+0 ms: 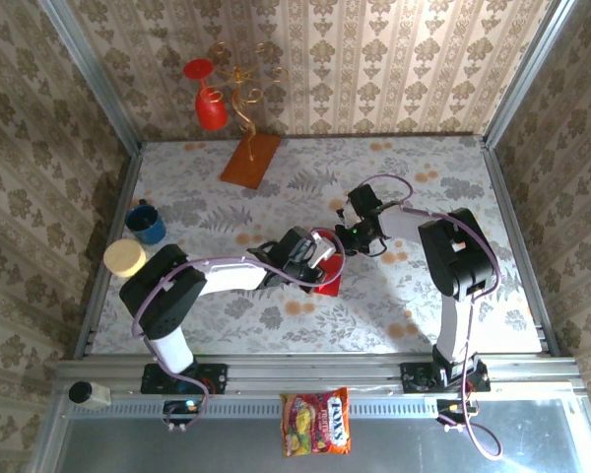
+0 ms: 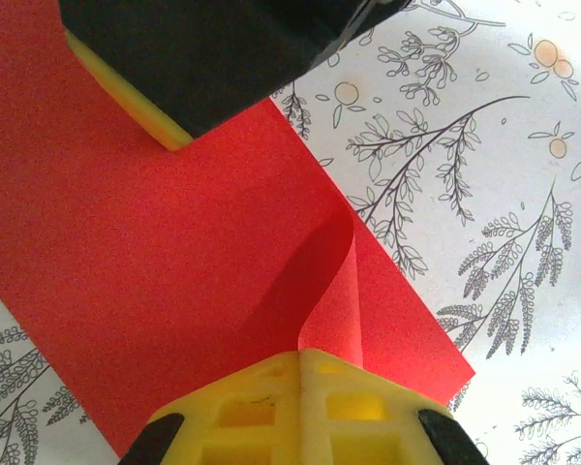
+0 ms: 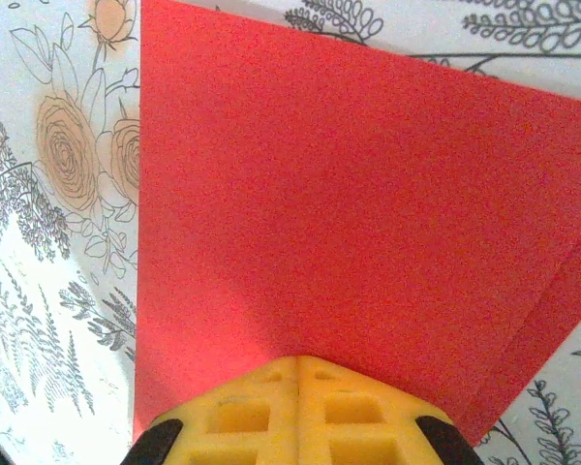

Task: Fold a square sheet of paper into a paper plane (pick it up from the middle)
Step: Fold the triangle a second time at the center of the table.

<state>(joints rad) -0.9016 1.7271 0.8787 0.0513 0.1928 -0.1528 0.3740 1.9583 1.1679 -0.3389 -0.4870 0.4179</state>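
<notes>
The left claw (image 2: 302,360) is fully closed, its yellow fingers meeting at a seam. A raised curl of the square sheet of paper (image 2: 155,252) appears to be pinched between them. The right claw (image 3: 298,364) is likewise closed, its tips set low against the same sheet; whether any paper is caught between them cannot be told. The sheet lies mostly flat near the middle of the tabletop (image 2: 504,194), with both claws on it.

A tear or a stray crease could be made if the pinched curl is pulled while the far part is pinned under the right claw. Only a narrow strip is gripped, so the paper could be lost in a quick lift. If the sheet is dragged rather than raised, it could be slid across the smooth cover and the fold laid askew. Near the sheet's right edge, in the right wrist view, a faint line is seen, seemingly a second layer; any misalignment there would be carried into later folds.

The paper is thin, matte and bright red, bent in a soft arc without cracking, with straight edges and sharp corners. The fingers are moulded yellow with square recesses, set in black housings. The tabletop is covered in white, printed with grey foliage and orange flowers. Farther back, an orange-brown board (image 1: 251,160) and a red goblet (image 1: 209,103) are seen.
</notes>
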